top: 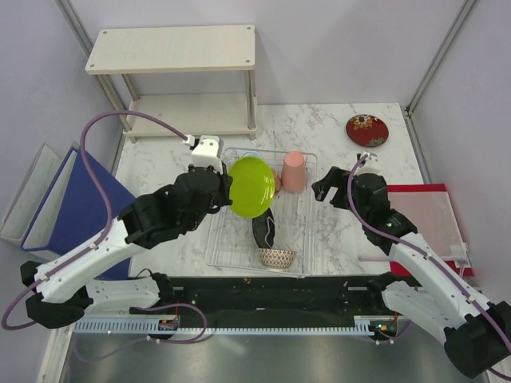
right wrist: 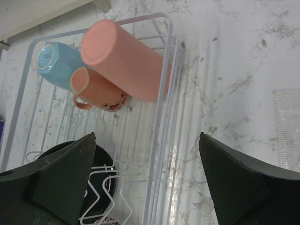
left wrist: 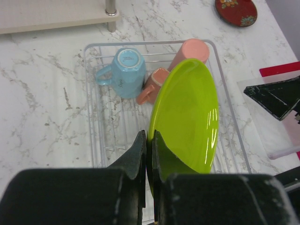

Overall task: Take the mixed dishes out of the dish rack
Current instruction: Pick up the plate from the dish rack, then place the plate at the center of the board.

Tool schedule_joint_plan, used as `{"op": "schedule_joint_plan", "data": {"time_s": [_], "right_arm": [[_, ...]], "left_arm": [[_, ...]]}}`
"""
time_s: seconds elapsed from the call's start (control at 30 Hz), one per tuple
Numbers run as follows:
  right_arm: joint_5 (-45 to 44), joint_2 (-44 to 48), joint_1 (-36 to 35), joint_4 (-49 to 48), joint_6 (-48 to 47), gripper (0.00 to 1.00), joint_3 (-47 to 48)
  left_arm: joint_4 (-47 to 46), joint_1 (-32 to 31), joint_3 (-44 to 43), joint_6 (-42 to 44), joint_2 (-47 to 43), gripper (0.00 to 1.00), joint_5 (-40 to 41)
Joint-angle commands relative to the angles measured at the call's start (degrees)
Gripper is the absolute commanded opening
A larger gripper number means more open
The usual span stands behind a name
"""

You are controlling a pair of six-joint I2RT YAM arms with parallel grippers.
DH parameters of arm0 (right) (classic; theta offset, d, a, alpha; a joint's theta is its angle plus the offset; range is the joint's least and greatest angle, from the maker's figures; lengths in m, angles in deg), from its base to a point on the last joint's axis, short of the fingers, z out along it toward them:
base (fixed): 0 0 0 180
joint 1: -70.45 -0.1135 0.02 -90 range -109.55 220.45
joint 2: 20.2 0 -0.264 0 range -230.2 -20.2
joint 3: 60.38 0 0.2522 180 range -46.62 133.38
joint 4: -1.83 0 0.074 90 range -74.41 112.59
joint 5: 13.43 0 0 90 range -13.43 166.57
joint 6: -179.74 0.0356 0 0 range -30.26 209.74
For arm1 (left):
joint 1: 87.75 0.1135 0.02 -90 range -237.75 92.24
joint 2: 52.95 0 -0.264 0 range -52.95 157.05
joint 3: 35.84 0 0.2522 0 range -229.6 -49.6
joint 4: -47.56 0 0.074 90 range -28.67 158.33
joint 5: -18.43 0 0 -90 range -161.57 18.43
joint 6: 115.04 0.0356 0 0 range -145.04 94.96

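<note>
The wire dish rack (top: 302,231) sits mid-table. My left gripper (top: 228,188) is shut on the rim of the lime green plate (top: 253,186), holding it on edge above the rack's left half; the left wrist view shows the plate (left wrist: 187,117) pinched between the fingers (left wrist: 139,154). In the rack are a tall salmon pink cup (top: 295,170), a light blue cup (left wrist: 127,70), a small pink mug (right wrist: 96,91), a black plate (top: 265,230) and a net-patterned beige bowl (top: 276,257). A dark red-brown plate (top: 366,130) lies on the table at back right. My right gripper (top: 331,185) is open and empty, beside the rack's right rim (right wrist: 159,140).
A two-tier beige wooden shelf (top: 180,80) stands at the back left. A blue box (top: 76,203) lies at the table's left edge. A red mat with a clear tray (top: 431,223) lies to the right, under my right arm.
</note>
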Motion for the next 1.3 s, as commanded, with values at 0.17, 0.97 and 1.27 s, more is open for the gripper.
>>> {"op": "schedule_joint_plan", "data": {"time_s": [0.17,0.97,1.27], "right_arm": [[16.5,6.8,-0.1,-10.2,2.0,0.98,1.7],[21.1,20.8,-0.1,-25.4,9.4,0.98,-5.5],[29.3,18.5,-0.1,-25.9,10.9,0.97,-3.7]], "left_arm": [[-19.6,0.1,8.9,1.8,-6.3,0.02,-11.9],[-28.8,1.4,12.2,-1.5,-5.0,0.02,-20.5],[-30.8,1.6,13.2,-2.4,-4.2,0.02,-21.8]]}}
